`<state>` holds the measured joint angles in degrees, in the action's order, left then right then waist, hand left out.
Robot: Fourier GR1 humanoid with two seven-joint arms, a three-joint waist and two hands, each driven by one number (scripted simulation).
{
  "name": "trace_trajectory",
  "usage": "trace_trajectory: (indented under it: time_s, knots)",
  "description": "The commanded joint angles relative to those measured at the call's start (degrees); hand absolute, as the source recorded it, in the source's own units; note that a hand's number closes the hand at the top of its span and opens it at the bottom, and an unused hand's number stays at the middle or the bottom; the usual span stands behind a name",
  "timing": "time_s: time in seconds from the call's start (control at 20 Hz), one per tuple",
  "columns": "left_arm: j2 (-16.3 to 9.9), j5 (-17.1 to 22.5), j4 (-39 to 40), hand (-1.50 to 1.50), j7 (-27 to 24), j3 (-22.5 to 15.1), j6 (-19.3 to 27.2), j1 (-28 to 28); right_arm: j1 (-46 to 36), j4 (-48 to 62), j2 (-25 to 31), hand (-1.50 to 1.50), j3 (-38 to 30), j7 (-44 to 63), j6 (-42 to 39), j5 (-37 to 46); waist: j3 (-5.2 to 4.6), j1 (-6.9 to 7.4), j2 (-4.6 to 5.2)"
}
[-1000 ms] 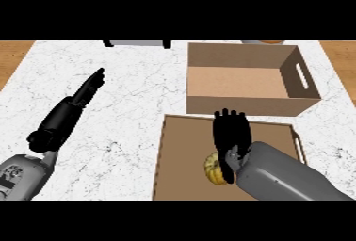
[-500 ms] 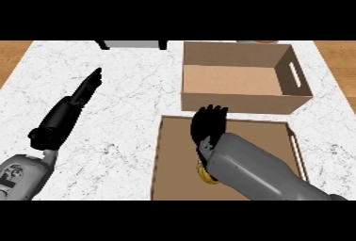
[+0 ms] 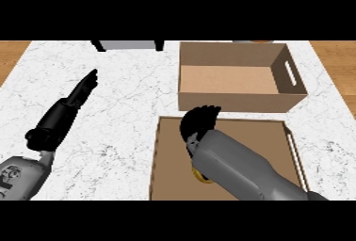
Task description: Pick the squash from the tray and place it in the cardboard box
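Observation:
The squash (image 3: pixel 202 178) shows only as a thin yellow sliver on the brown tray (image 3: pixel 173 160); my right forearm covers the rest of it. My right hand (image 3: pixel 199 124) hovers over the tray's far left part, beyond the squash, fingers relaxed and bent slightly forward, holding nothing. Just past the tray stands the cardboard box (image 3: pixel 236 99), top open and nothing visible inside. My left hand (image 3: pixel 78 95) lies out on the white counter at the left, fingers straight and pointing away.
A light grey object (image 3: pixel 128 45) with black ends sits at the counter's far edge, left of the box. The marble counter (image 3: pixel 125 117) runs between my left arm and the tray. Wooden floor (image 3: pixel 14 52) shows past both side edges.
My right hand and forearm have swung left across the tray, from its middle to its left part, covering more of the squash. The left arm has not moved.

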<state>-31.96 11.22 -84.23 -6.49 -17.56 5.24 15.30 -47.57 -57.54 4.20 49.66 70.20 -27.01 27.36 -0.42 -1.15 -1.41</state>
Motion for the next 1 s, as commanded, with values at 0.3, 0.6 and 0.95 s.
trace_trajectory:
  time_s: [0.3, 0.6, 0.95]
  knots:
    - [-0.6, 0.7, -0.1, 0.00, -1.0, 1.7, -2.1, -1.0, 2.2, 2.9, -4.1, -1.50, -1.2, 15.0, -3.2, 1.8, 0.25, 0.52, 0.56]
    - [0.5, -0.5, -1.8, 0.00, -1.2, 1.0, -1.1, -3.0, 3.9, 5.7, -4.1, -1.50, -2.3, 15.0, -3.8, 5.5, 0.27, 0.36, 0.42]
    - [-1.1, 0.1, -1.7, 0.00, 0.6, 3.2, -2.3, -1.7, 7.6, 3.4, -4.1, -1.50, -4.2, 15.0, -3.0, 9.0, 0.34, -0.11, 0.56]
